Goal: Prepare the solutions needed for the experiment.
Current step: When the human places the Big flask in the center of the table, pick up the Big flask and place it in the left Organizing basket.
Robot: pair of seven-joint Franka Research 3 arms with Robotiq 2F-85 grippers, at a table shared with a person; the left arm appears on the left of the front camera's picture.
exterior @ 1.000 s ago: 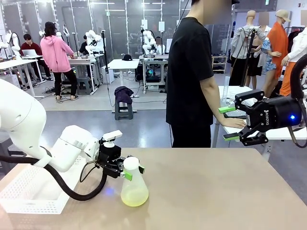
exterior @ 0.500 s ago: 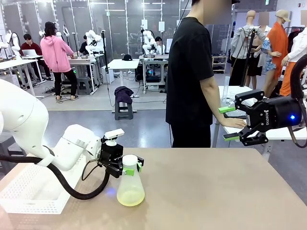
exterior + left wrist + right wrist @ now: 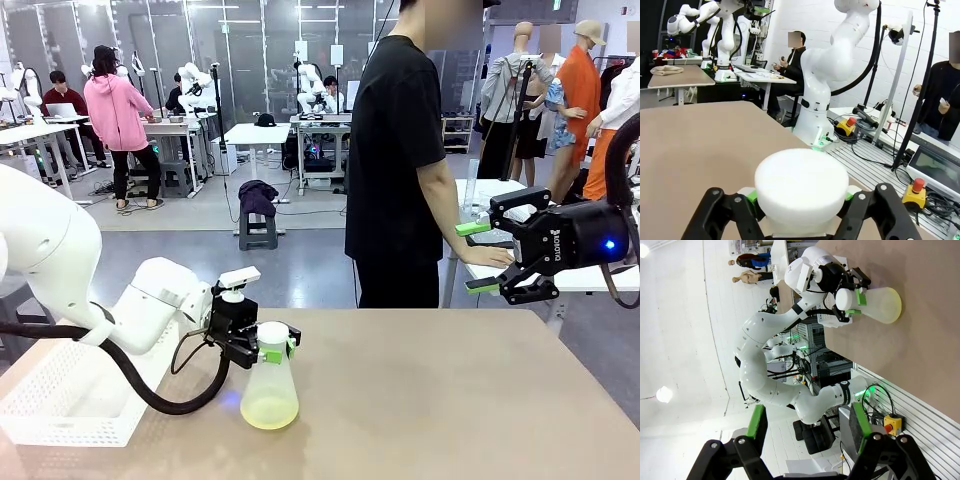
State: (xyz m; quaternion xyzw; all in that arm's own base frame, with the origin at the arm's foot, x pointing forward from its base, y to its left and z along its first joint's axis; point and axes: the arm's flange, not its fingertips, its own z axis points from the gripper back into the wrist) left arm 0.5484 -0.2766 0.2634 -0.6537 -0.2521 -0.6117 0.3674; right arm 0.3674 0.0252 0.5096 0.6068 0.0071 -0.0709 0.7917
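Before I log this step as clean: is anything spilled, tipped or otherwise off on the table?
Nothing stands out. The flask stands upright on the table, its yellow liquid level at the bottom, no drips around it. The left end effector grips its neck squarely; the right end effector is open, off to the side.

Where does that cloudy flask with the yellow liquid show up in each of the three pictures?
Front view: flask stands lower left of centre on the table, its neck clamped by the left hand.
Left wrist view: its white top sits bottom centre, between the fingers.
Right wrist view: it lies sideways at upper right.
Shared landmark: the left hand's green pads at the flask's neck.
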